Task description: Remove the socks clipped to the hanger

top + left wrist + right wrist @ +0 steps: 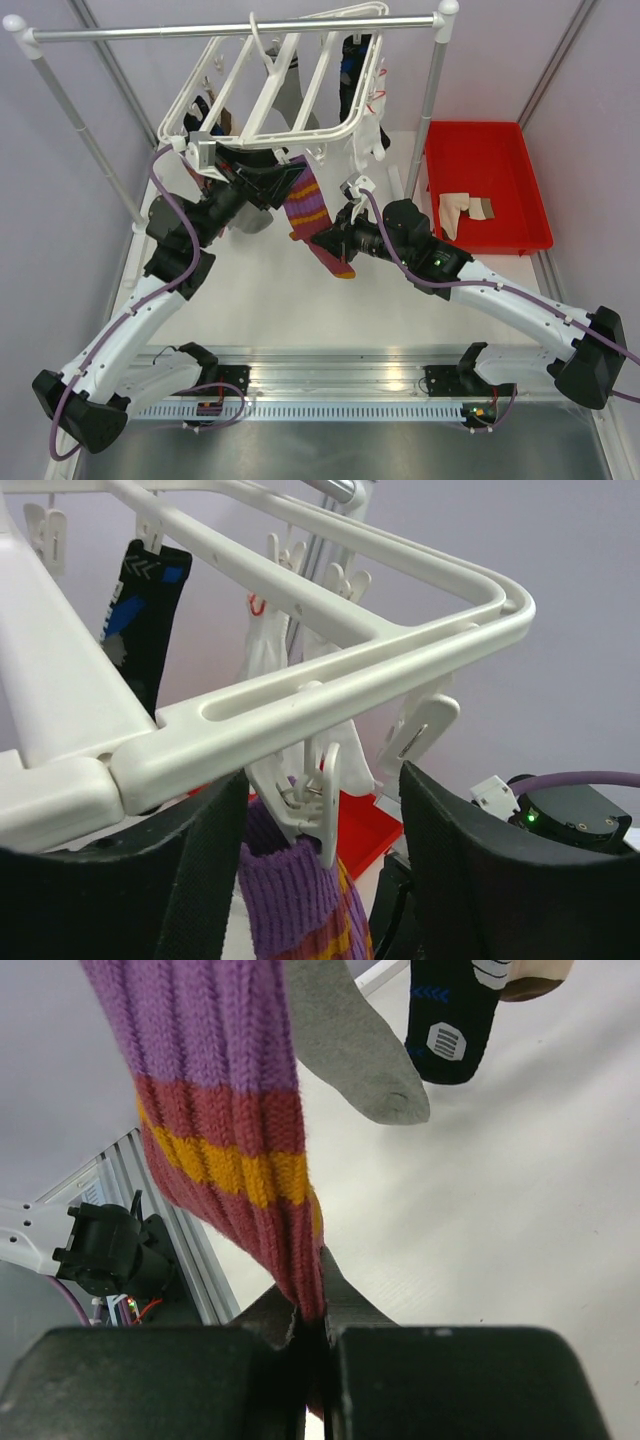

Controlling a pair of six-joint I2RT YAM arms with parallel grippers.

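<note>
My right fingers (350,1305) are closed on the striped lower end of the purple sock (215,1080), soft, light and stretchy I'd judge, hanging from 1 clip (318,802) of the hanger (330,670); my left fingers (455,855), open astride that clip, should squeeze it.

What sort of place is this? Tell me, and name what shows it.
Likely a robot lab test cell: left arm and right arm bolted to a white table, plain partition walls, a sock hanger staged on a metal rail.
</note>
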